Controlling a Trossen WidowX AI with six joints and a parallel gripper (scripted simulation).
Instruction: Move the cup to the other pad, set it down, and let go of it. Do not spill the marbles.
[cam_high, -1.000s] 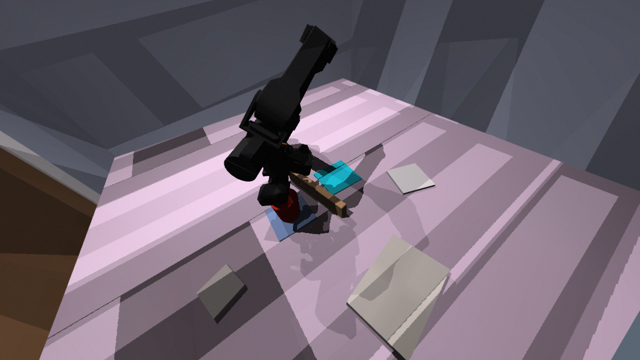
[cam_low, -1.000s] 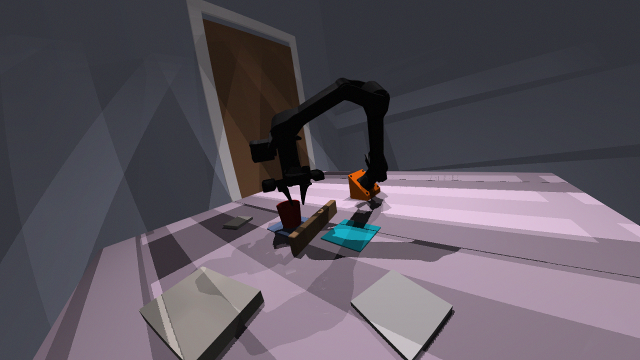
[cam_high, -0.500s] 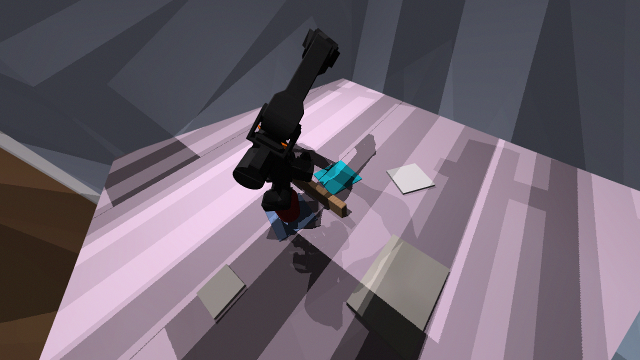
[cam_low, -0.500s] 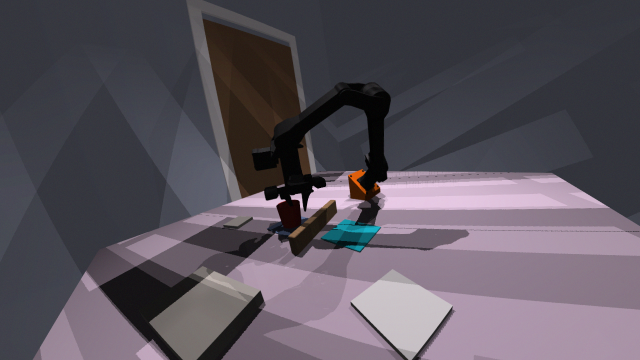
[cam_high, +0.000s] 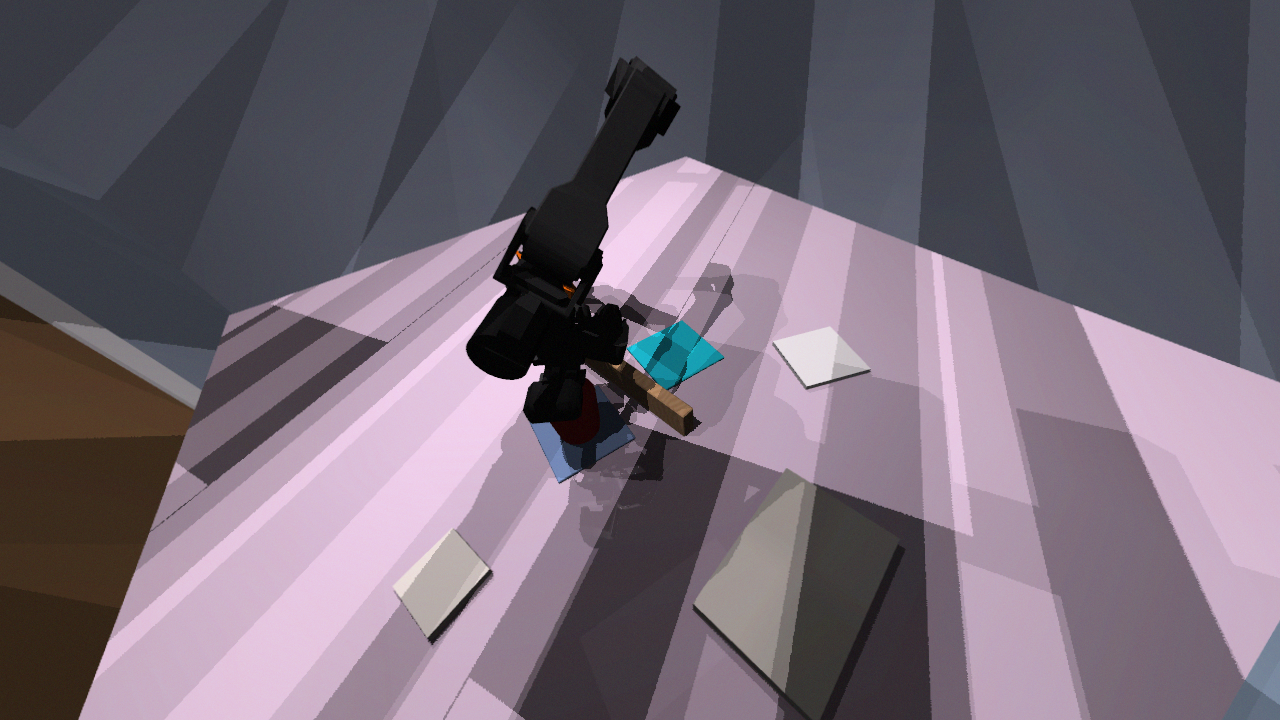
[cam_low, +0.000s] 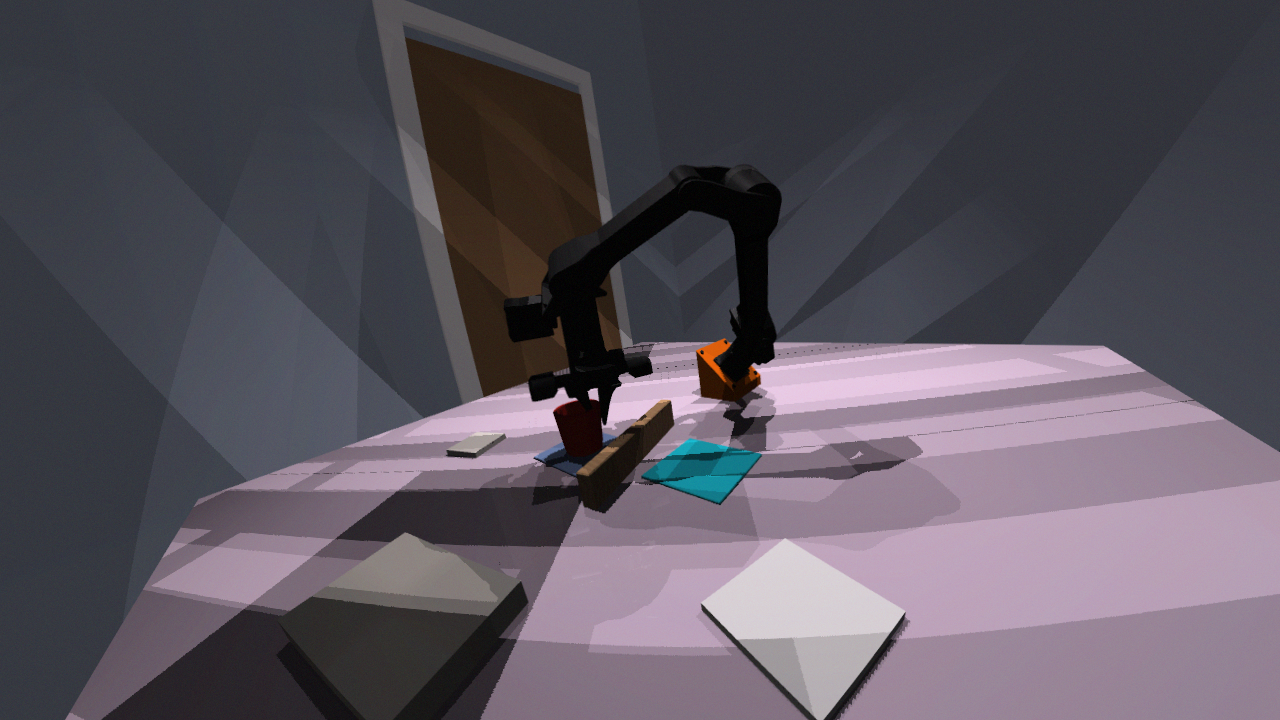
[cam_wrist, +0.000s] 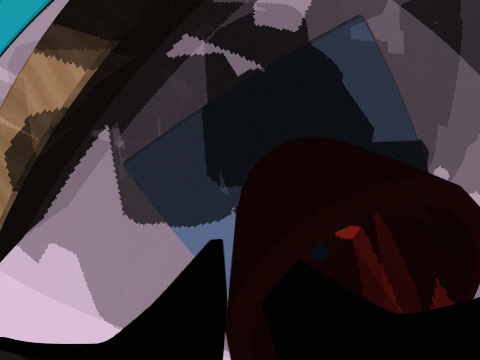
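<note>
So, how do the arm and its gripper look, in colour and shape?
The arm is matte black with blocky links, on an orange base. A small orange mark shows near the wrist in the top view. The gripper has two black fingers that taper to points. No cables or lettering are visible.

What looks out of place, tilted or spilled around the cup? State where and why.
Nothing stands out: the cup stands upright on the blue pad, the gripper pinching its wall; no marbles lie outside it.
</note>
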